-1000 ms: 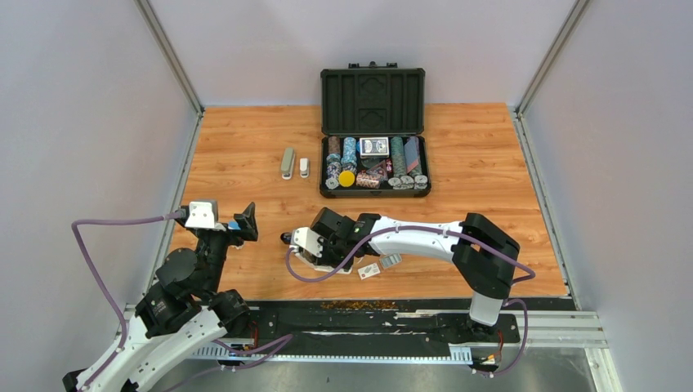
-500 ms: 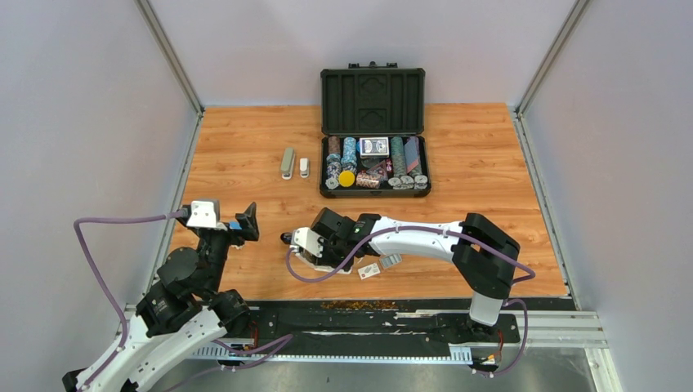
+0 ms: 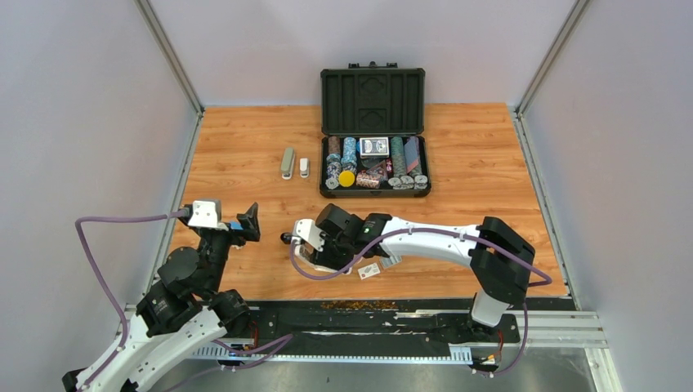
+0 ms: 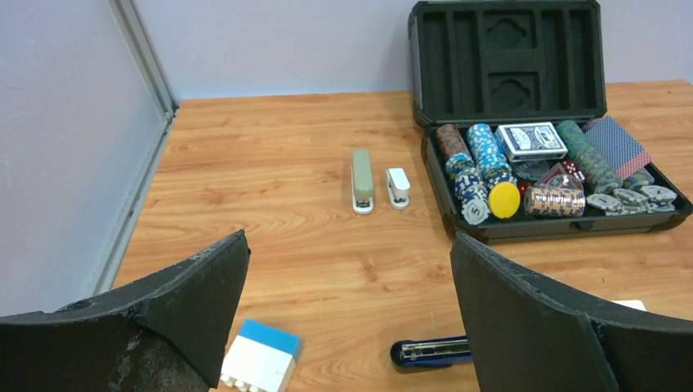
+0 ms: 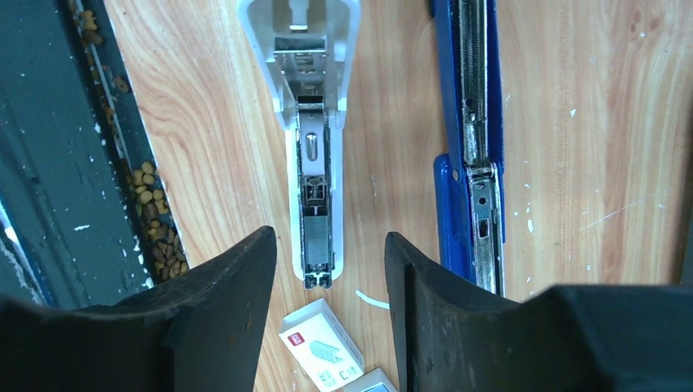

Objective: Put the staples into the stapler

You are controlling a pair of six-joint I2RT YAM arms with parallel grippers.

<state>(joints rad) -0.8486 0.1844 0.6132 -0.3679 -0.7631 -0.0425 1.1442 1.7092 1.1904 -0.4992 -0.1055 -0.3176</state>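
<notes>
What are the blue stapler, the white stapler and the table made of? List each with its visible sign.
Blue stapler: seemingly a glossy plastic shell, with a bare silvery metal rail inside.
White stapler: probably a smooth white plastic shell around dull grey metal parts.
Table: wood or wood-look laminate, going by the grain; white scuffs mark it.

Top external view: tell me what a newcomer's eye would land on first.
The open black case at the table's far middle, packed with colourful poker chips and a card deck. Next, near the front edge, the right gripper hangs open over two opened staplers lying side by side: a white stapler and the blue stapler.
</notes>
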